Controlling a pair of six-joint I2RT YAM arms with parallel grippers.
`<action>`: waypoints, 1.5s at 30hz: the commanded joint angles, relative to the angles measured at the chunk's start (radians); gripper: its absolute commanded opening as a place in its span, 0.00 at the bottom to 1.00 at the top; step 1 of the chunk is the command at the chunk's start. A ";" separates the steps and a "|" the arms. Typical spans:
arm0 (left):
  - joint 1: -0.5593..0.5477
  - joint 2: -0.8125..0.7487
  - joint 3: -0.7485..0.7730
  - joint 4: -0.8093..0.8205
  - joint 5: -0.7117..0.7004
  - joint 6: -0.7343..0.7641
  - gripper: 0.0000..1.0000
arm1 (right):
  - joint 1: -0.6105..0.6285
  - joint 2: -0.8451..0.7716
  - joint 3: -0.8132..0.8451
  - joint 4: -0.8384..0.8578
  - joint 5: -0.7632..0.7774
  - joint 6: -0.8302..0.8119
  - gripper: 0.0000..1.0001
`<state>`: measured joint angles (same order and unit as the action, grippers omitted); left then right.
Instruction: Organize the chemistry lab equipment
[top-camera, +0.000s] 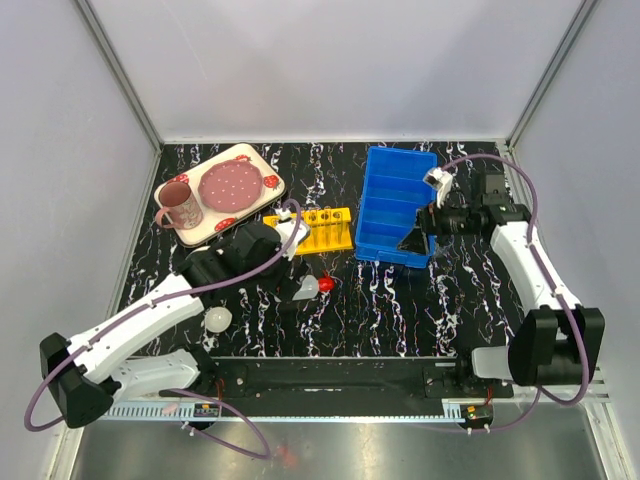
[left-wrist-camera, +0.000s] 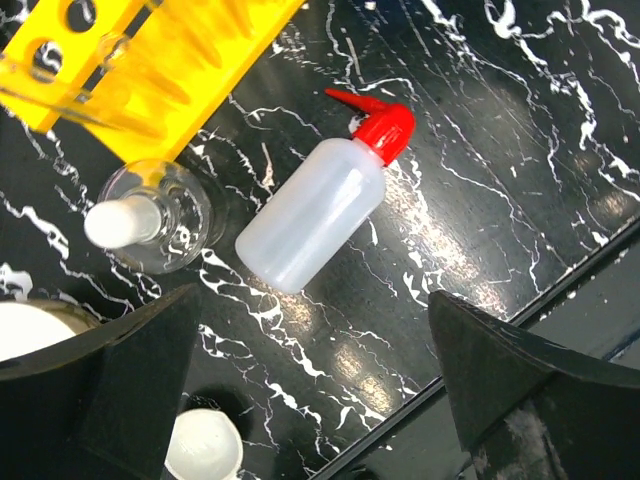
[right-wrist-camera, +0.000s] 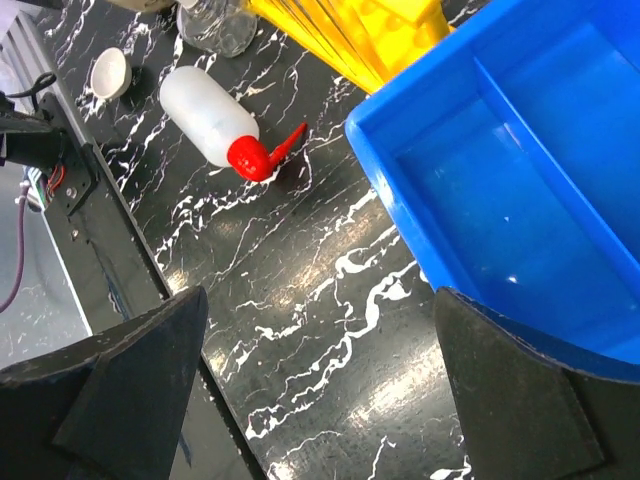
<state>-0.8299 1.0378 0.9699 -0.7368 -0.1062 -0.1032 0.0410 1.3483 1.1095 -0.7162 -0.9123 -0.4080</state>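
The left arm (top-camera: 140, 320) and right arm (top-camera: 528, 258) have white shells and black joints. A purple cable (top-camera: 500, 157) trails along each. Their fingers (left-wrist-camera: 100, 390) are black wedges.

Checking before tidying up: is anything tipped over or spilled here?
The squeeze bottle lies on its side on the table, beside the flask, rather than standing. No spilled liquid shows around it.
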 joint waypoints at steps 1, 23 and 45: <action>0.003 0.007 -0.002 0.063 0.100 0.169 0.99 | -0.073 -0.109 -0.080 0.136 -0.097 0.029 1.00; -0.055 -0.027 -0.115 0.223 -0.006 0.168 0.99 | -0.409 -0.247 -0.318 0.429 0.159 0.342 1.00; 0.106 -0.487 -0.296 0.254 -0.007 -0.027 0.99 | -0.337 0.227 -0.028 0.193 0.438 0.244 0.62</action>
<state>-0.7307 0.6018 0.6750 -0.5140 -0.0734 -0.1143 -0.3481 1.5528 1.0191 -0.4911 -0.5362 -0.1211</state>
